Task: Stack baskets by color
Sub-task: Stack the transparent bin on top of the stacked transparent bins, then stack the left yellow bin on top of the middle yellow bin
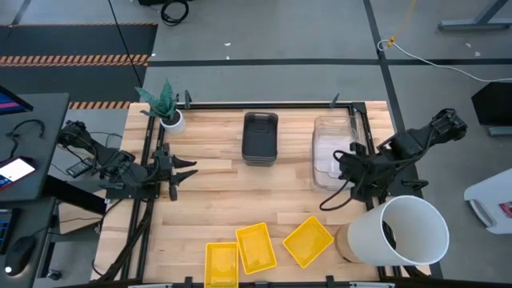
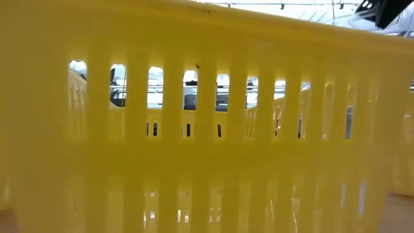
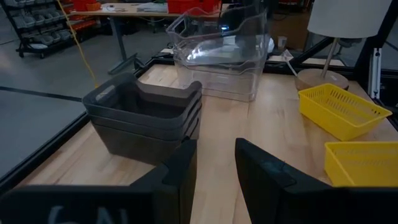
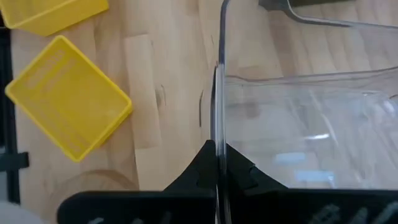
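Judged the main risk to be a slip. Held the clear baskets point(image 1: 332, 152) only by a thin, slick wall, pinched at one edge with the right gripper point(image 4: 217, 163). Could tip or drop the top clear basket if lifted fast from so far off centre. Could also drag up a nested basket underneath by friction, then shed it on the way. Could not tell how many clear baskets sat nested there. Saw a second hazard in the white lamp point(image 1: 404, 232), just near of the right arm and easy to knock on a swing back. Noted the yellow baskets point(image 1: 256, 246), three of them unstacked along the near edge of the table point(image 1: 208, 200), one right of the others and close to the lamp. Would probably have to reach them past the lamp.

Kept the right arm reaching in from the right edge, wrist well up, fingers shut on the clear wall, at the far right of the table. Kept the left arm drawn back at the left edge, well apart from all baskets. Had the left gripper point(image 1: 186, 168) pointing rightward toward the dark grey baskets point(image 1: 260, 138), fingers parted, nothing between them. Found the grey baskets already nested at the far middle, just left of the clear ones.
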Robot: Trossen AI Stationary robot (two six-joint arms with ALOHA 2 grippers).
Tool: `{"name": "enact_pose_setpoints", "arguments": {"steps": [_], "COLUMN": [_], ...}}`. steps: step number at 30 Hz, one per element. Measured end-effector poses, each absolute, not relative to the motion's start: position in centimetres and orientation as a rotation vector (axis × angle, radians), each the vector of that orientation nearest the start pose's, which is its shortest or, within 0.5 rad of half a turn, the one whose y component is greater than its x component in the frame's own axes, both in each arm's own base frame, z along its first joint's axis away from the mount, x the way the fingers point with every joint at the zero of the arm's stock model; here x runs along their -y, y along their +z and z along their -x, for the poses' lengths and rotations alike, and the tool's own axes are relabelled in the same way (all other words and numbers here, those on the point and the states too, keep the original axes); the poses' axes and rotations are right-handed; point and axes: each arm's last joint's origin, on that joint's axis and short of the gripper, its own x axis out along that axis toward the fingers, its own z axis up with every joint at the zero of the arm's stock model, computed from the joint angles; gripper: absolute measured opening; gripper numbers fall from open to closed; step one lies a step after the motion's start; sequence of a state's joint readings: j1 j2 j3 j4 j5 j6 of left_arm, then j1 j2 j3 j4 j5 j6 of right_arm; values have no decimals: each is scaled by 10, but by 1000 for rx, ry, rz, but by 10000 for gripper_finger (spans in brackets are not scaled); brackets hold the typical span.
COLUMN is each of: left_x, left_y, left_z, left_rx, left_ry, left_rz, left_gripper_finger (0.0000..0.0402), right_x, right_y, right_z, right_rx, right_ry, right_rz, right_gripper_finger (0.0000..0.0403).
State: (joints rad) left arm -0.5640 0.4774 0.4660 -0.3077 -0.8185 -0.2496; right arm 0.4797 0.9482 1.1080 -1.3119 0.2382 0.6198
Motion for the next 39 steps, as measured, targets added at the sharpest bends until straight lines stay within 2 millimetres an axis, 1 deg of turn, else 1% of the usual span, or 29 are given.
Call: {"name": "enact_pose_setpoints", "arguments": {"steps": [7,12,14,18,22,25,28,32,35,39], "left_x": [43,43,43,43,43,43,43,45,50,60], "left_y": [254,254,254,254,254,254,254,252,248,237], "left_z": [-108,-108,-108,-108,-108,-108,-108,-111,-116,-128], "left_rx": [-216,-217,-218,-221,-221,-220,-219,-223,-265,-363], "left_ry": [280,280,279,277,277,277,278,288,230,147], "left_rz": [39,38,26,7,8,12,22,88,159,214], "left_gripper_finger": [117,117,117,117,117,117,117,117,117,117], "right_x": [-60,-62,-63,-63,-61,-57,-54,-58,-66,-75], "right_y": [305,287,284,286,300,308,310,310,308,298], "right_z": [-131,-135,-136,-137,-139,-141,-145,-165,-188,-220], "right_rx": [-1093,-1103,-1102,-1098,-1074,-1042,-994,-902,-833,-796], "right_ry": [-157,-225,-230,-245,-229,-233,-251,-207,-135,-53], "right_rz": [-184,-289,-323,-383,-447,-468,-434,-322,-251,-179], "right_gripper_finger": [16,38,53,90,125,138,141,138,138,137]}}
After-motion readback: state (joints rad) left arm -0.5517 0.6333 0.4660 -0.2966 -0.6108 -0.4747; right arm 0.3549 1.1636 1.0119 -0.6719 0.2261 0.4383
